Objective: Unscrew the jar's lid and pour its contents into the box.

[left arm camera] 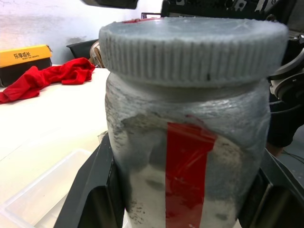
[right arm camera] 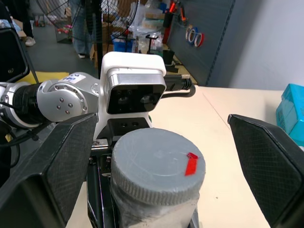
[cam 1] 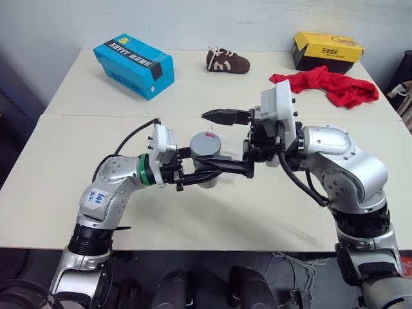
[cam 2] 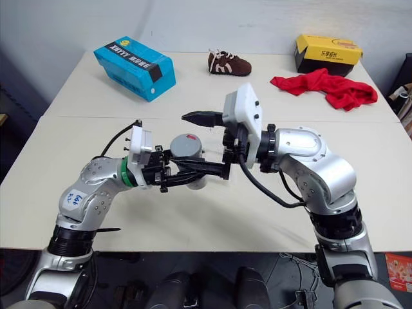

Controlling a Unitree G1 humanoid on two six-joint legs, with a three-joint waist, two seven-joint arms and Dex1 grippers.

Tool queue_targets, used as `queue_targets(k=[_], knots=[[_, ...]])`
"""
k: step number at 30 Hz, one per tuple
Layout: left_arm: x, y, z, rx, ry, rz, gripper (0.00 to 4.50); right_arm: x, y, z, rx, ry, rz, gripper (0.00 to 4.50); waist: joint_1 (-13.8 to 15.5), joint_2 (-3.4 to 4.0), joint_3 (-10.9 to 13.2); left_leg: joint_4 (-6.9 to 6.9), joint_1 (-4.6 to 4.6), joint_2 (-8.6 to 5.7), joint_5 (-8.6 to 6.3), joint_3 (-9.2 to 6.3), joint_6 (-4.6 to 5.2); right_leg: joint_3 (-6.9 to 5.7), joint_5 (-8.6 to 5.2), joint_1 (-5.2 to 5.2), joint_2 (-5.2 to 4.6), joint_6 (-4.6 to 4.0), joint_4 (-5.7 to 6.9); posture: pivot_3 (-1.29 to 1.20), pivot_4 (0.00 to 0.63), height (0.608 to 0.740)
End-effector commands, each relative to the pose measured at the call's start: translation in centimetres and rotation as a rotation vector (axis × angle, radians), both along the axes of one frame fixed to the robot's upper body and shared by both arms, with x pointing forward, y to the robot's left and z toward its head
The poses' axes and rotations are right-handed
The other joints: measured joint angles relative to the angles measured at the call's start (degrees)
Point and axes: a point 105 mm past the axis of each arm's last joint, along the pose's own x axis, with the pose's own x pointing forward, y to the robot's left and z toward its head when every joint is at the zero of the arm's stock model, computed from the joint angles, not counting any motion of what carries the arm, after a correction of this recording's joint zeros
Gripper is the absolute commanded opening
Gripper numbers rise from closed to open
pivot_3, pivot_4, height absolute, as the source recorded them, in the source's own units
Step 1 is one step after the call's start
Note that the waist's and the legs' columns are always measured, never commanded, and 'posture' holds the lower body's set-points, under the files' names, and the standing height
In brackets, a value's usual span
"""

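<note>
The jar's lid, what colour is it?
Grey, with a small red mark on top; the lid shows best in the right wrist view.

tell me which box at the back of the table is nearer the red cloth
The yellow-and-black shoebox, just behind the red cloth; the blue cardboard box sits at the opposite corner.

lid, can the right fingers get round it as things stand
Probably yes: the right gripper stands open, one finger either side of the lid, nothing between. The left gripper holds the jar lower down.
</note>
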Motion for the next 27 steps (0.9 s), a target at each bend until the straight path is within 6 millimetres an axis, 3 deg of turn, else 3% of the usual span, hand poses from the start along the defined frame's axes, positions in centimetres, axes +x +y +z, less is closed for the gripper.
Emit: queue_targets(k=[1,13,27], knots=[[-0.8,-0.6,0.7,-0.002,-0.047,-0.034,2.31,0.2,0.3,0.5,-0.001,-0.024,-0.009,4.49,-0.03,0.0,0.0,0.0,0.0,0.0,0.0,0.0,0.0,0.0,0.0,0.0,0.0,0.0,0.0,0.0,0.15,0.74],[-1.3,-1.0,0.1,0.018,-0.053,-0.056,2.31,1.8,0.6,0.2,-0.013,-0.004,-0.04,4.49,-0.11,0.0,0.0,0.0,0.0,0.01,0.0,0.0,0.0,0.0,0.0,0.0,0.01,0.0,0.0,0.0,0.15,0.74],[-1.2,-0.8,-0.2,0.027,-0.076,-0.049,2.31,2.5,-3.3,0.0,-0.006,0.068,-0.024,4.49,-0.04,0.0,0.0,0.0,0.0,0.0,0.0,0.0,0.01,0.0,0.0,0.0,-0.01,0.0,0.0,0.0,0.15,0.74]])
